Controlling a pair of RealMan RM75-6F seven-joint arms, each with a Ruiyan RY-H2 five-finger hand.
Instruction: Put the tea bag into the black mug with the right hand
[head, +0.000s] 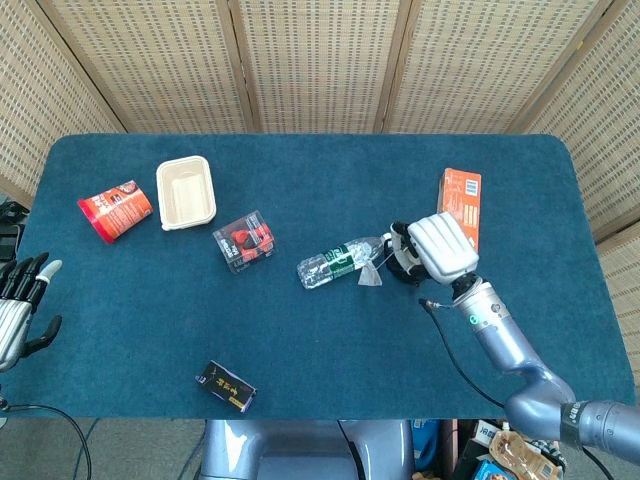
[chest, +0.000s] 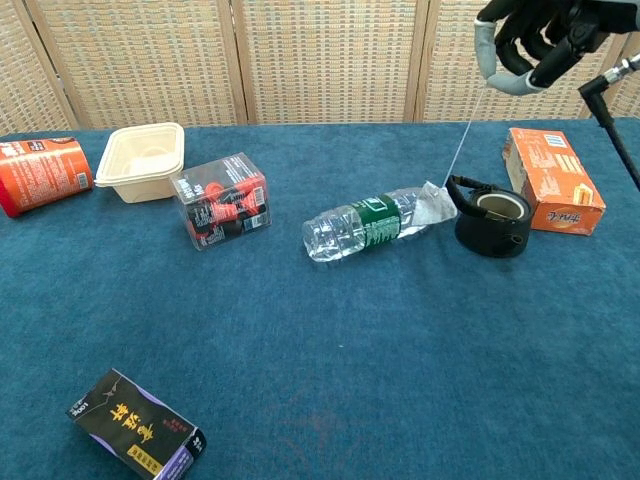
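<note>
Blue felt covers the worktop (chest: 300, 380), and the right hand (chest: 540, 35) hangs high above its right side, fingers (chest: 487, 45) pinched on the string (chest: 462, 135) of the tea bag (chest: 437, 205). The bag dangles at the end of that string, low by the cap end of the plastic bottle (chest: 365, 225) and just left of the black mug (chest: 490, 222); whether it is touching the bottle or only hanging in front of it I cannot tell. The head view shows the tea bag (head: 370, 277) between bottle and mug, so it is not yet over the opening. To do this step well, I judge the hand should carry slightly to its right until the bag hangs straight above the mug's mouth, with enough height for the bag to clear the near rim and handle. Move slowly: a light bag on a long string will swing, and a pause to let it settle before lowering would help. Lower until the bag is well inside, then part the fingers. The orange box (chest: 553, 180) stands just beyond the mug and should be avoided. The left hand (head: 20, 305) idles at the left edge, fingers apart, holding nothing.
</note>
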